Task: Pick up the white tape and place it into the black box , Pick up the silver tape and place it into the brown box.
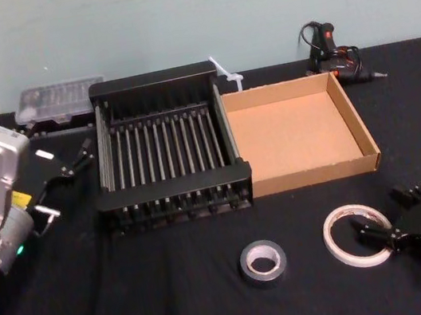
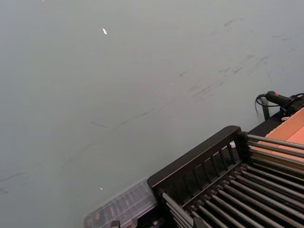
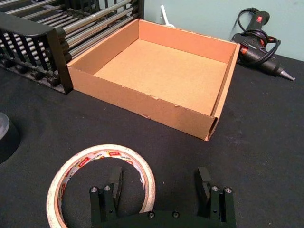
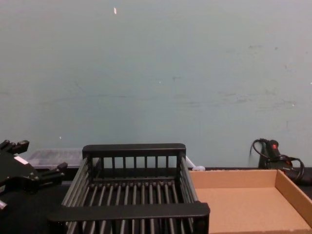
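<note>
Straddling white tape [image 3: 100, 183] rim, right gripper [image 3: 159, 183] jaws wide; red lettering unreadable. Left gripper [image 1: 74, 166] jaws apart, idle.

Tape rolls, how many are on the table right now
2. The white tape lies at the right gripper; the silver tape lies left of it, in front of the black box.

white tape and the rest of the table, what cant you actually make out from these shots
- white tape, right wrist view: near edge cut off by the frame; red print too small to read.
- silver tape, right wrist view: mostly cut off by the frame edge.
- right gripper, head view: open at the white tape; contact unclear.
- clear case, left wrist view: blurred, contents unreadable.
</note>
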`<state>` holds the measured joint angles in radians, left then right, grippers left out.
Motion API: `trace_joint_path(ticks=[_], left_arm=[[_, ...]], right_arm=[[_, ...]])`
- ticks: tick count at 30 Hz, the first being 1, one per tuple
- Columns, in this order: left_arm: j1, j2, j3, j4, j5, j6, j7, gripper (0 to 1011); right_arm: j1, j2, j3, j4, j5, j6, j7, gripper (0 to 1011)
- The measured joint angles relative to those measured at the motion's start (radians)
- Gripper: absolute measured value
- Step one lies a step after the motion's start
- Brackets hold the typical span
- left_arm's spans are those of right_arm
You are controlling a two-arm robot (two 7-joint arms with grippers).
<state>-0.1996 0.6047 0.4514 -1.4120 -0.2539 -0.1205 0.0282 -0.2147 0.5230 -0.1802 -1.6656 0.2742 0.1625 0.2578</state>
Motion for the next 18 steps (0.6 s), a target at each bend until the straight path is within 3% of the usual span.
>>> trace_joint_path(ticks=[9,18], left_arm=[[0.0,0.0,0.0,0.0,0.0,0.0,0.0,1001],[0.0,0.0,0.0,0.0,0.0,0.0,0.0,1001]], right_arm=[[0.0,0.001,-0.001,0.0,0.001,0.0,-0.002,964],[0.0,0.002,-0.002,-0.001,0.002,0.0,-0.003,731]])
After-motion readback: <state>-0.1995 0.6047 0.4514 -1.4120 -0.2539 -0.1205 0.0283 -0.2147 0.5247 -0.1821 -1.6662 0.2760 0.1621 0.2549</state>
